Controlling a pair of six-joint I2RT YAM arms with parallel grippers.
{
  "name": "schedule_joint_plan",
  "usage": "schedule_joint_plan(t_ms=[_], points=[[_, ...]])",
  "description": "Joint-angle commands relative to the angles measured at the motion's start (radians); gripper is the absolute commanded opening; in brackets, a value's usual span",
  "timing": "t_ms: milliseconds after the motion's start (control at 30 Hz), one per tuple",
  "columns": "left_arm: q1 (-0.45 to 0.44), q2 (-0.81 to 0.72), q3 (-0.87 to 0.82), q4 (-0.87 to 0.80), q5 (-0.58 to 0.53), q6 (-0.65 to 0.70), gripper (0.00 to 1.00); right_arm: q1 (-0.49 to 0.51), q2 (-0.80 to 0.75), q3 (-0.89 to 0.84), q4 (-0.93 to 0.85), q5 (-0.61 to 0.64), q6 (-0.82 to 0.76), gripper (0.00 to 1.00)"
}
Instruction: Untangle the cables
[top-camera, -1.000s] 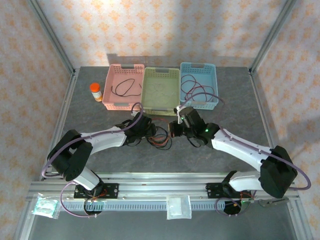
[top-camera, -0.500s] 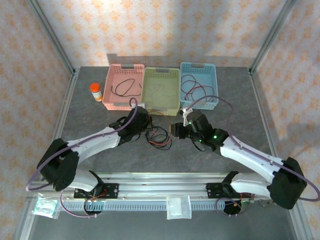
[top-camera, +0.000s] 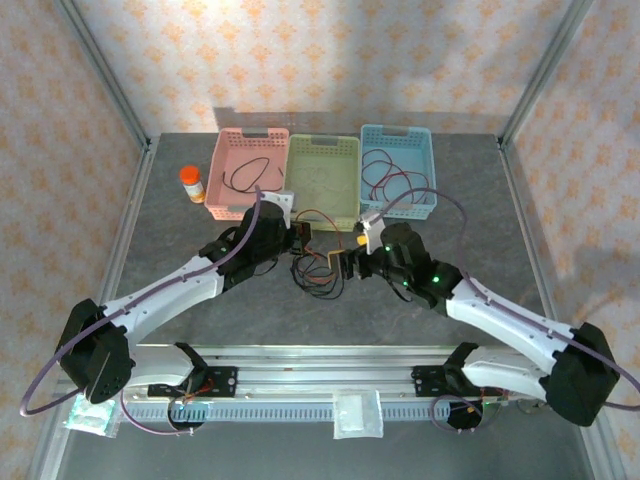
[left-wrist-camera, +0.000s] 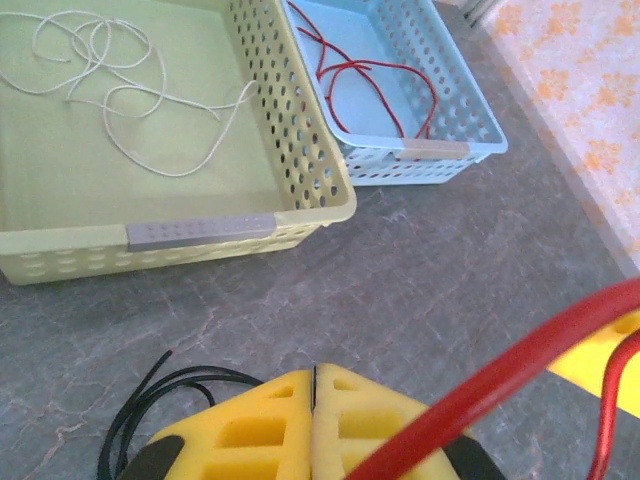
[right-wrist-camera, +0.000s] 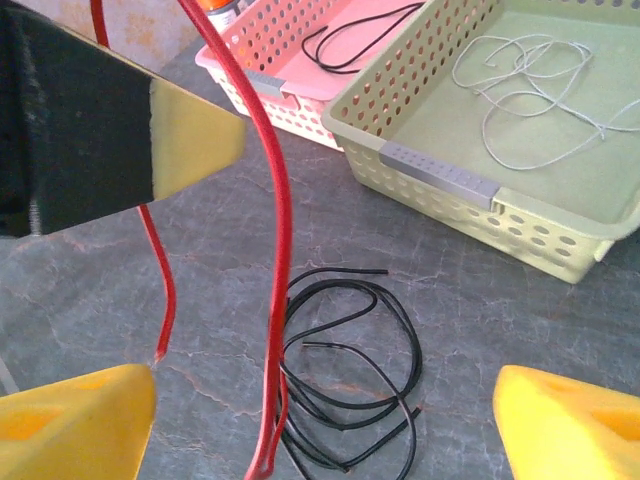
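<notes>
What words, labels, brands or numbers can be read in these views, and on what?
None can be read.
The orange bottle is too small to show any label.
The grey strip on the green basket is blank.
The white packet on the near rail is too blurred.

A green basket (top-camera: 322, 143) sits toward the back of the grey counter (top-camera: 480, 210). A pink basket (top-camera: 252, 135) is just beside it on the left and a blue basket (top-camera: 396, 132) on the right. An orange-capped bottle (top-camera: 192, 184) stands farther left.

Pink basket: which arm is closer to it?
Left. The left gripper is close beside the pink basket; the right gripper is farther right, before the green basket.
</notes>
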Motion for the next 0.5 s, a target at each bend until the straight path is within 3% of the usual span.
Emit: schedule_joint_plan(t_ms=[0, 67, 200, 300, 400, 467], points=[[-0.006, -0.013, 0.025, -0.025, 0.052, 0.044, 0.0, -0.002, 0.04, 0.038, 0.064, -0.036, -0.035, 0.82], [-0.005, -0.013, 0.025, -0.021, 0.059, 0.044, 0.0, -0.004, 0.061, 0.044, 0.102, -0.046, -0.013, 0.72], [-0.006, 0.001, 0.022, -0.025, 0.047, 0.037, 0.0, -0.005, 0.078, 0.065, 0.134, -0.049, 0.029, 0.35], [-0.006, 0.019, 0.008, -0.015, 0.017, 0.022, 0.05, -0.005, 0.063, 0.081, 0.122, -0.066, 0.046, 0.18], [-0.006, 0.049, -0.008, 0.002, -0.009, -0.008, 0.21, -0.006, 0.044, 0.099, 0.096, -0.062, 0.053, 0.0], [-0.006, 0.06, -0.026, 0.021, -0.033, -0.038, 0.36, -0.005, 0.034, 0.118, 0.066, -0.02, 0.064, 0.0]])
